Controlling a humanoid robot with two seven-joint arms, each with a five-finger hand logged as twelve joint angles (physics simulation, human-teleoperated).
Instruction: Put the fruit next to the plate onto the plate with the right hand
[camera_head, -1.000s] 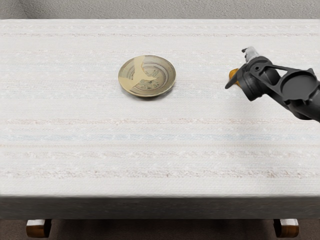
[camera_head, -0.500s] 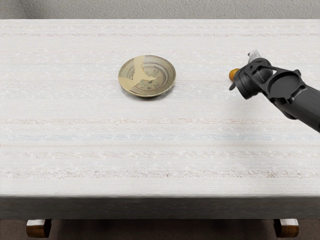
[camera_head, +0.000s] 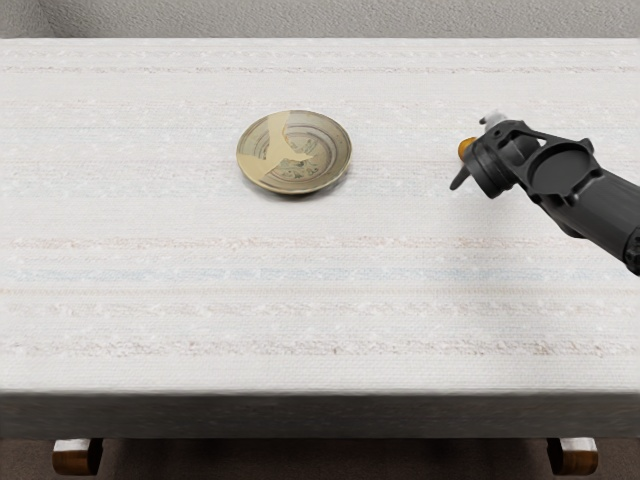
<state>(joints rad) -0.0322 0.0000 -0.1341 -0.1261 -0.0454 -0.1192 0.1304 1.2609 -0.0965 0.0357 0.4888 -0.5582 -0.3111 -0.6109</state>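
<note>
Black right hand (camera_head: 492, 160) is crowding the small orange fruit (camera_head: 465, 149) at frame right, likely positioning for a pickup; its grip cannot be told. Fruit is lying well apart from the tan patterned ceramic plate (camera_head: 338, 150) at upper centre.

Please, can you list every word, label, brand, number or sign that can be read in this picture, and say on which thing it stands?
None: no readable text in the head view.
The plate bears only a painted beige and grey pattern, no letters.
The right hand is plain dark, with no label showing.
The orange fruit is mostly hidden behind that hand; its visible part shows no sticker.
The table shows only faint stripes.
</note>
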